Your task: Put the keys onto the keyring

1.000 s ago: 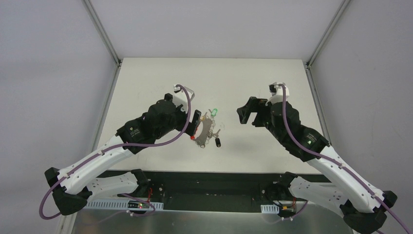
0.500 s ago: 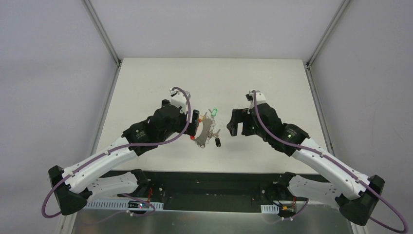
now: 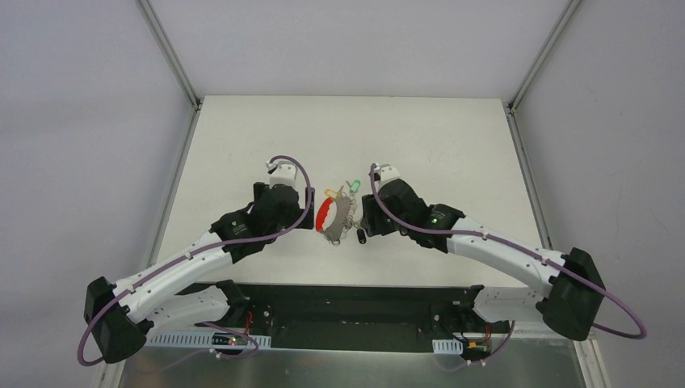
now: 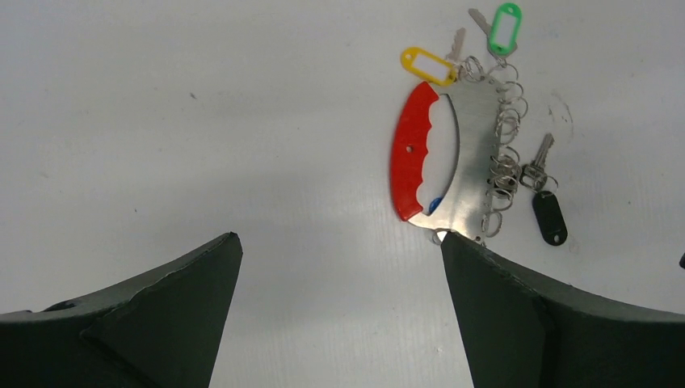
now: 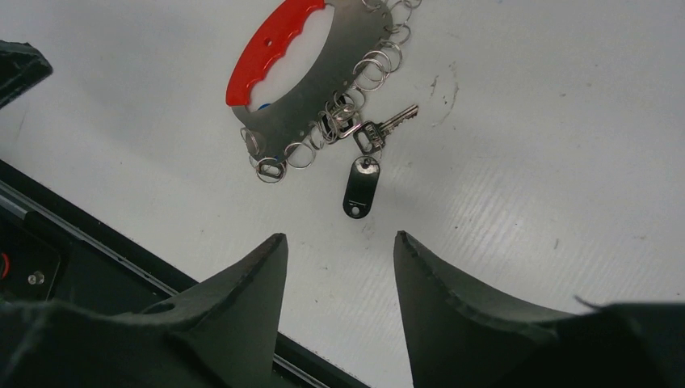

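The keyring point(image 4: 472, 153) is a flat silvery plate with a curved red grip point(image 4: 412, 162) and several small rings along its edge; it lies on the white table point(image 3: 436, 145). A yellow-tagged key point(image 4: 428, 65) and a green-tagged key point(image 4: 505, 20) lie at its far end. A black-tagged key point(image 5: 359, 187) lies beside its ringed edge. A bit of blue point(image 4: 434, 204) peeks from under the plate. My left gripper point(image 4: 339, 238) is open wide, its right fingertip at the plate's near end. My right gripper point(image 5: 339, 236) is open, narrower, empty, just short of the black-tagged key.
The table's dark front edge rail point(image 5: 81, 242) runs close beside my right gripper. Both wrists crowd the keyring point(image 3: 335, 214) from either side in the top view. A left finger point(image 5: 20, 69) shows at the upper left of the right wrist view.
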{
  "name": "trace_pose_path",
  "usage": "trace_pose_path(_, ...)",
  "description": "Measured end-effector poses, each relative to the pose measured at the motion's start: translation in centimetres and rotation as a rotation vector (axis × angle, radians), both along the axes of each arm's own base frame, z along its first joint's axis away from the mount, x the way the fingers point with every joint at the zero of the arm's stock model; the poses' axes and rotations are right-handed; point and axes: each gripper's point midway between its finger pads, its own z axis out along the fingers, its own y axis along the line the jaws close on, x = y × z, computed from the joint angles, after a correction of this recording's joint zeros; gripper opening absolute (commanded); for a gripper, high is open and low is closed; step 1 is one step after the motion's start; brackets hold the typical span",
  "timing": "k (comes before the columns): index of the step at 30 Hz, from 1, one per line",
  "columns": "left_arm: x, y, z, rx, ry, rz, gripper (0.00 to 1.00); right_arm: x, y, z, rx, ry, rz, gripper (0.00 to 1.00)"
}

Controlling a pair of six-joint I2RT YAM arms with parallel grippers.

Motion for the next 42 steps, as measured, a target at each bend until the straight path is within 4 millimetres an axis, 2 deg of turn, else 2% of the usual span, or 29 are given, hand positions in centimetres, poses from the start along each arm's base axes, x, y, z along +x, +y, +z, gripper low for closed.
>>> trace_pose_path(5, -0.3, 2.8, -1.2, -0.060, -0.001, 0.101, 0.89, 0.6, 1.5, -1.9, -0.001, 0.017, 0.010, 0.47)
trace_pose_path(8, -0.4, 3.3, -1.6, -0.090, -0.006, 0.126, 0.89, 0.8, 2.6, -3.0, 0.007, 0.033, 0.021, 0.47)
trace_pose_path(15, -0.4, 2.8, -1.7, -0.133, -0.003, 0.119, 0.87, 0.6, 4.3, -6.3, -0.019, 0.088, 0.049, 0.44)
trace_pose_path(22, -0.4, 2.2, -1.7, -0.157, -0.002, 0.101, 0.88, 1.0, 5.2, -7.4, -0.006, 0.091, 0.036, 0.36)
trace_pose_path(28, -0.4, 2.1, -1.8, -0.158, 0.000, 0.100, 0.88, 1.1, 5.1, -9.4, -0.037, 0.122, 0.011, 0.32)
trace_pose_path(42, -0.4, 1.8, -1.5, -0.180, -0.008, 0.085, 0.89, 2.4, 5.7, -9.6, -0.032, 0.111, -0.059, 0.25)
